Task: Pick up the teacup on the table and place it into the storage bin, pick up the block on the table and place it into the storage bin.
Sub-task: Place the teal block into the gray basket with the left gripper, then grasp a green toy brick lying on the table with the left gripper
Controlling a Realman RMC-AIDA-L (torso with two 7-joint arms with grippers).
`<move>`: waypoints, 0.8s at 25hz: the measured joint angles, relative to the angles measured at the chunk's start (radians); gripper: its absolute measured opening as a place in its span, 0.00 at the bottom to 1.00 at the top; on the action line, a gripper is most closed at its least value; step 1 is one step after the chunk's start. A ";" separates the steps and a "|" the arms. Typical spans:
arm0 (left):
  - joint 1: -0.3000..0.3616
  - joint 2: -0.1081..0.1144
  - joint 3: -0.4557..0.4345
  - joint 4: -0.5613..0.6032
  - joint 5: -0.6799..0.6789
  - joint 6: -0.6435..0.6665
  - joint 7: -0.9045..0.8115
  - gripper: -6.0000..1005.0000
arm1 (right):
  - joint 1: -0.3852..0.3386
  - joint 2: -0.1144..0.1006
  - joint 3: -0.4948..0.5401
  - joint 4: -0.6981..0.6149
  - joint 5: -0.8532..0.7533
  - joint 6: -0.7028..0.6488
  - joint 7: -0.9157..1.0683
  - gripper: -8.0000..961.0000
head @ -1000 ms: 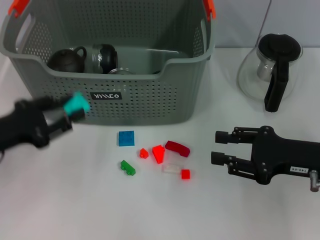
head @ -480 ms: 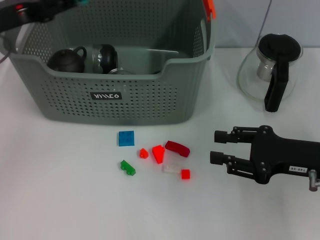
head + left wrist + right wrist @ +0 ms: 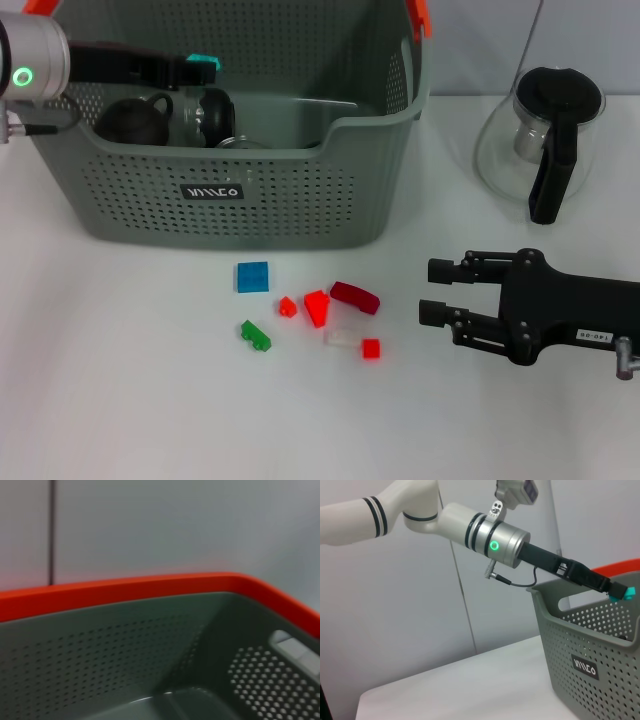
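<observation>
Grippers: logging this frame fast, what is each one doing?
Left gripper: shut on the teal block, above the storage bin.
Right gripper: open, empty, over the table.

Bright, even light; shadows soft

Glass pot (image 3: 520, 140) shows mild glare; left wrist view of the storage bin (image 3: 150, 645) is soft, out of focus.
</observation>
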 joint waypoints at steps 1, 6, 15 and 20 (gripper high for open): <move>0.001 -0.003 0.001 0.000 0.009 -0.011 -0.008 0.56 | 0.001 0.000 0.000 0.000 0.000 0.000 0.000 0.55; 0.020 -0.012 -0.022 0.006 -0.026 -0.022 0.000 0.58 | 0.001 0.000 0.000 0.000 -0.001 0.001 0.000 0.55; 0.179 -0.024 -0.133 -0.028 -0.454 0.167 0.389 0.60 | 0.001 0.000 0.000 0.000 0.001 0.001 0.000 0.55; 0.265 -0.041 -0.261 -0.118 -0.510 0.437 0.725 0.60 | 0.001 0.000 0.000 0.000 0.000 0.002 0.007 0.55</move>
